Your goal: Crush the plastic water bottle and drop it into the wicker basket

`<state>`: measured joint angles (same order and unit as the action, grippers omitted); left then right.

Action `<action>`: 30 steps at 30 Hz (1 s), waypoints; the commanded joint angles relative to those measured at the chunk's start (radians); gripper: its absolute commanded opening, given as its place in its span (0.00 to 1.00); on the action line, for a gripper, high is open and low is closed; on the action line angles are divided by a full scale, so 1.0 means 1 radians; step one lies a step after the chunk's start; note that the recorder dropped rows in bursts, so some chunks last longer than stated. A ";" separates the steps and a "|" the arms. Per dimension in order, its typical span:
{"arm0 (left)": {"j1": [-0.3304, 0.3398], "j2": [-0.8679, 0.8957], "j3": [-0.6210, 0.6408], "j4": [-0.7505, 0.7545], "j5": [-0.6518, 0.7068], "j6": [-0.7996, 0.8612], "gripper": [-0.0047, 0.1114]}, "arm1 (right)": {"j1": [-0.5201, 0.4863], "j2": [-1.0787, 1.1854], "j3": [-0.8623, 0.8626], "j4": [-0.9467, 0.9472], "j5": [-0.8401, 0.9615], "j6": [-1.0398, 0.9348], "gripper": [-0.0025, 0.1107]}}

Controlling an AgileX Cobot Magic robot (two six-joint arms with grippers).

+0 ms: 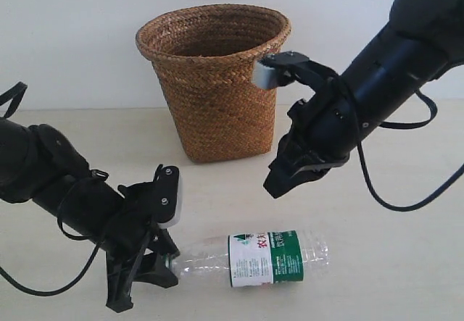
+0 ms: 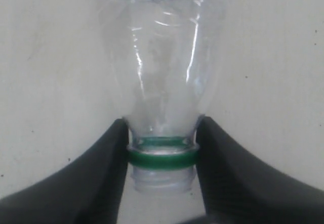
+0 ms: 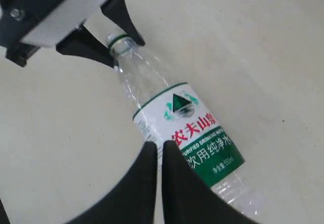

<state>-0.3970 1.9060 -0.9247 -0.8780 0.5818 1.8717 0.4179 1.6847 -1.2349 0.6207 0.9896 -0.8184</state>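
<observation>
Clear plastic water bottle (image 1: 254,258) lay on the table (image 1: 406,263) near the wicker basket (image 1: 217,103), neck pinched in the left gripper (image 1: 168,263); pressing with the closed, empty right gripper (image 1: 279,187) above could roll it free.

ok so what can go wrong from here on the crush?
1. Left gripper pinches the plastic water bottle only at the green neck ring; the lying body could roll or pivot when pressed.
2. Right gripper hangs shut above the label; closed tips may skid off the round side.
3. Right arm looks close to the wicker basket; a swing could knock it.
</observation>
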 commanded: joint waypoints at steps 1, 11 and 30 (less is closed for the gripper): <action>-0.008 0.004 -0.016 0.002 -0.007 -0.029 0.08 | 0.025 0.068 -0.015 -0.030 -0.025 0.028 0.02; -0.008 0.004 -0.017 0.008 -0.007 -0.037 0.08 | 0.132 0.279 -0.186 -0.045 -0.021 0.143 0.02; -0.008 0.004 -0.017 0.008 -0.002 -0.055 0.08 | 0.132 0.416 -0.189 -0.072 -0.028 0.212 0.02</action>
<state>-0.3970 1.9104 -0.9368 -0.8667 0.5754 1.8306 0.5483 2.0601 -1.4247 0.5765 0.9829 -0.6100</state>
